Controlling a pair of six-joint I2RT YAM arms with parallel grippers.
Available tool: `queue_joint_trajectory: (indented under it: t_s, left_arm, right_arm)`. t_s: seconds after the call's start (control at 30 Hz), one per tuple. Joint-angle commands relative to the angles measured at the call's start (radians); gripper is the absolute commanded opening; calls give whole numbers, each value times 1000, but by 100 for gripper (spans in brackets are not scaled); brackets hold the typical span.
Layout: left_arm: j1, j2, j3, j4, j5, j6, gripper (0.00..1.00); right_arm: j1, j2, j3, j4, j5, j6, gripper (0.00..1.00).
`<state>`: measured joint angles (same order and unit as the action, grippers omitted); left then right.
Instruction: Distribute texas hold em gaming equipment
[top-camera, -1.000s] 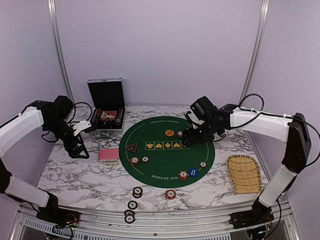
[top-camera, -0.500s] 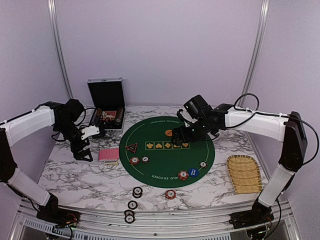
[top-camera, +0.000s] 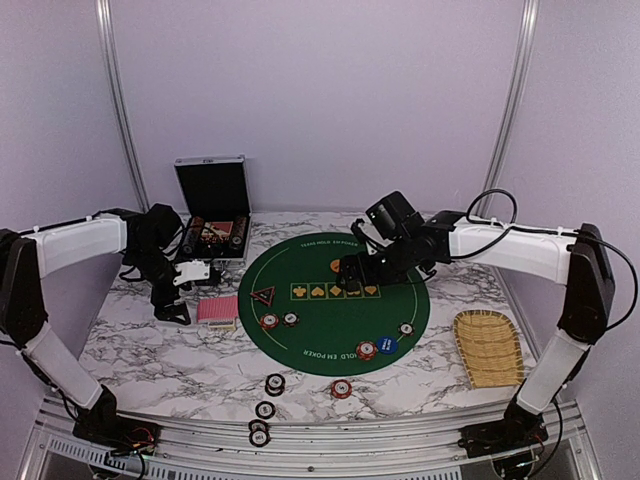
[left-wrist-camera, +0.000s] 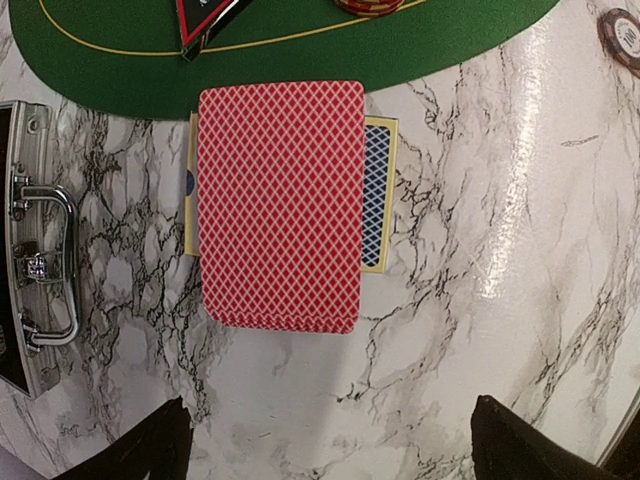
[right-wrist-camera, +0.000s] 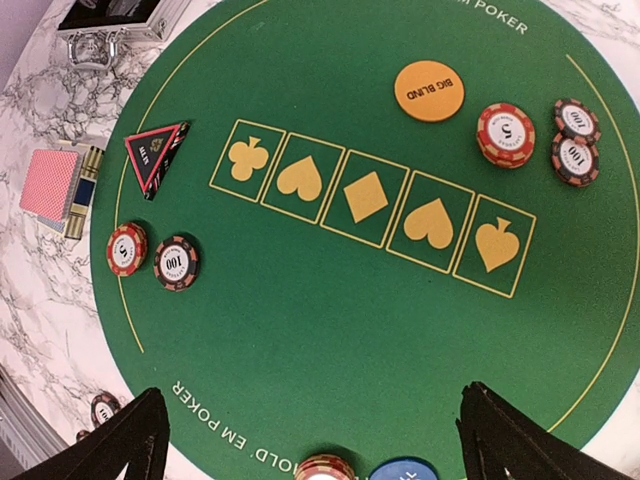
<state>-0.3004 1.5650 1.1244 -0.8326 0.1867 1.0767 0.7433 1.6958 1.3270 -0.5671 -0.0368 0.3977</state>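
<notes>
Left gripper (left-wrist-camera: 330, 445) fingers spread wide above red diamond-backed card deck (left-wrist-camera: 280, 205) — right gripper (right-wrist-camera: 312, 430) spread too, over round green felt mat (right-wrist-camera: 330, 320).

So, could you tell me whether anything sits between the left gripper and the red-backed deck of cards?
Nothing visible does. The left gripper hangs open close to the deck, with only bare marble between them and the deck's top uncovered; the case lies off to one side.

Card box (left-wrist-camera: 379, 195) mostly hidden beneath red-backed deck (left-wrist-camera: 280, 205)
</notes>
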Motion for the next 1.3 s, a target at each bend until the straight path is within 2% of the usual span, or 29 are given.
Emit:
queue_joint_trajectory:
  t_s: [0.0,0.73,1.27]
  left_arm:
    - [-12,48,13,32,-5,79,99]
    - [-70,178,17,123,-68,89,99]
    - [-81,160,-7,171,-108,98,99]
  right_arm:
    - [14,-41,-3,23,-9,23,99]
    - [17,-93,-34,16,-14,30,99]
    - [20,-111,-35,9,-12,30,99]
